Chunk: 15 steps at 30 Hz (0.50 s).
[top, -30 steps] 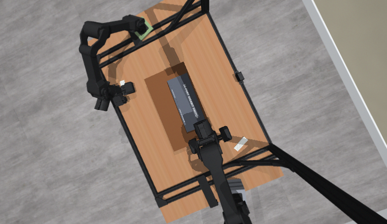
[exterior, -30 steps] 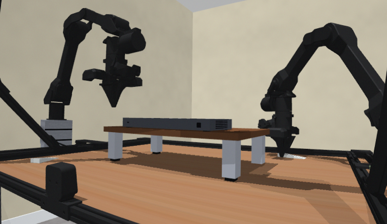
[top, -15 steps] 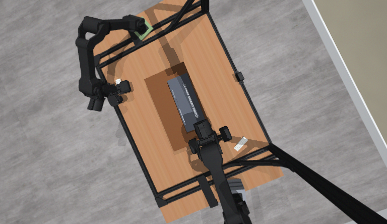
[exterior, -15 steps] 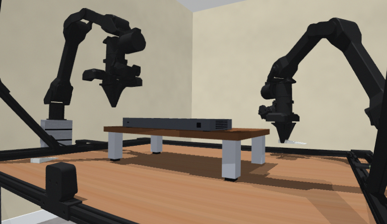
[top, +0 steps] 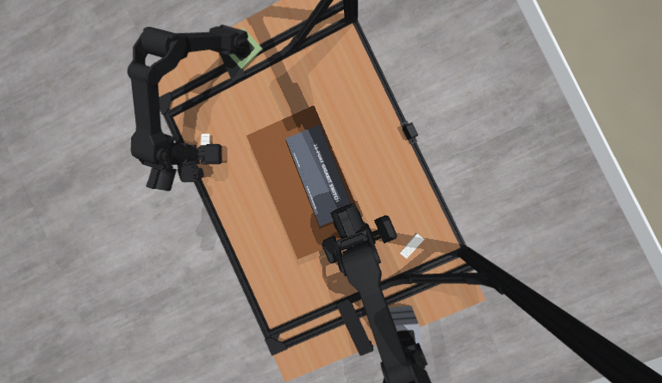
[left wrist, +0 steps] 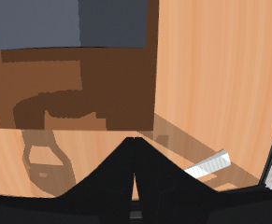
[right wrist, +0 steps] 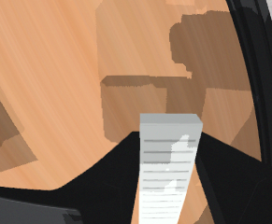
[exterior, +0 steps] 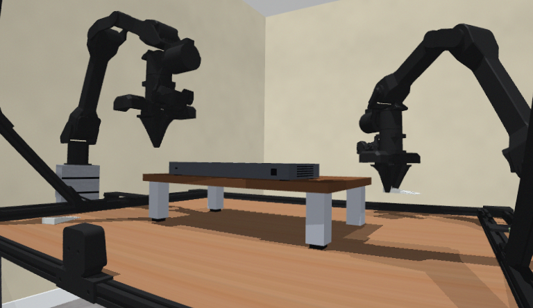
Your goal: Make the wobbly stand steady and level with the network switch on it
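Note:
The brown stand [top: 273,164] [exterior: 235,183] [left wrist: 121,93] bears the grey network switch [top: 312,178] [exterior: 227,170] [left wrist: 33,23]. In the exterior view, three legs show black feet; the back right leg [exterior: 355,206] shows none. Whether its end touches the table is unclear. My right gripper [exterior: 388,190] [right wrist: 166,139] is shut on a white ribbed wedge [top: 204,139] [exterior: 407,191] [right wrist: 165,177], held above the table beyond that leg. My left gripper [exterior: 156,145] [left wrist: 134,144] is shut and empty, above the stand's other end. A second wedge [top: 412,245] [exterior: 55,220] [left wrist: 210,164] lies on the table near it.
Black frame rails [top: 434,187] border the table, with diagonal braces at both ends. A black block [top: 409,130] [exterior: 84,250] sits on one long rail. A green square outline [top: 252,57] shows by the right arm's base in the top view.

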Each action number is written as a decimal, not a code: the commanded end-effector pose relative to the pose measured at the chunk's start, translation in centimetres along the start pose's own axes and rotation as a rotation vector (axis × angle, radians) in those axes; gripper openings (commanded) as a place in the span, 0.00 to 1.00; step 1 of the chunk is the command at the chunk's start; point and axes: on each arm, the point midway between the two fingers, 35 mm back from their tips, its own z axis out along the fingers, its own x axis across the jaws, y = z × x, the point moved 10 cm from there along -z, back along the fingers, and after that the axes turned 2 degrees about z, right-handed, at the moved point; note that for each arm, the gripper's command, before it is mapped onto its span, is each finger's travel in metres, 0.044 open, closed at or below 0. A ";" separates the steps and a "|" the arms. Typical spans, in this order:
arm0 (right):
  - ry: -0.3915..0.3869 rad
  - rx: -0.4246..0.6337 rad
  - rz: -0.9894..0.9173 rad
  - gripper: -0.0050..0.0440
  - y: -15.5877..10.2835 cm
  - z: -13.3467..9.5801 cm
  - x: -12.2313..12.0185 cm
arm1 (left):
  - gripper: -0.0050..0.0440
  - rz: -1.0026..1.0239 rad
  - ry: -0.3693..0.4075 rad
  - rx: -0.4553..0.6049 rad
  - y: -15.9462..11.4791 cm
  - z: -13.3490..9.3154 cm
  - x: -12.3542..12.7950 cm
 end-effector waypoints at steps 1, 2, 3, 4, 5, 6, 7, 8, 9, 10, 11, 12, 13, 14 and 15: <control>-0.007 -0.007 0.219 0.10 0.1 -0.3 0.0 | 0.10 0.000 0.000 0.000 0.0 0.0 0.0; -0.007 -0.007 0.219 0.10 0.1 -0.3 0.0 | 0.10 0.000 0.000 0.000 0.0 0.0 0.0; -0.007 -0.007 0.219 0.10 0.1 -0.3 0.0 | 0.10 0.000 0.000 0.000 0.0 0.0 0.0; -0.007 -0.007 0.219 0.10 0.1 -0.3 0.0 | 0.10 0.000 0.000 0.000 0.0 0.0 0.0; -0.007 -0.007 0.219 0.10 0.1 -0.3 0.0 | 0.10 0.000 0.000 0.000 0.0 0.0 0.0; -0.007 -0.007 0.219 0.10 0.1 -0.3 0.0 | 0.10 0.000 0.000 0.000 0.0 0.0 0.0; -0.007 -0.007 0.219 0.10 0.1 -0.3 0.0 | 0.10 0.000 0.000 0.000 0.0 0.0 0.0; -0.007 -0.007 0.219 0.10 0.1 -0.3 0.0 | 0.10 0.000 0.000 0.000 0.0 0.0 0.0; -0.007 -0.007 0.219 0.10 0.1 -0.3 0.0 | 0.10 0.000 0.000 0.000 0.0 0.0 0.0; -0.007 -0.007 0.219 0.10 0.1 -0.3 0.0 | 0.10 0.000 0.000 0.000 0.0 0.0 0.0; -0.007 -0.007 0.219 0.10 0.1 -0.3 0.0 | 0.10 0.000 0.000 0.000 0.0 0.0 0.0; -0.007 -0.007 0.219 0.10 0.1 -0.3 0.0 | 0.10 0.000 0.000 0.000 0.0 0.0 0.0; -0.004 -0.006 0.490 0.10 0.1 -0.3 0.0 | 0.10 0.000 0.000 0.000 0.0 0.0 0.0; -0.004 -0.007 0.529 0.10 0.1 -0.3 0.0 | 0.10 0.000 0.000 0.000 0.0 0.0 0.0; -0.004 -0.007 0.593 0.10 0.1 -0.3 0.0 | 0.10 0.000 0.000 0.000 0.0 0.0 0.0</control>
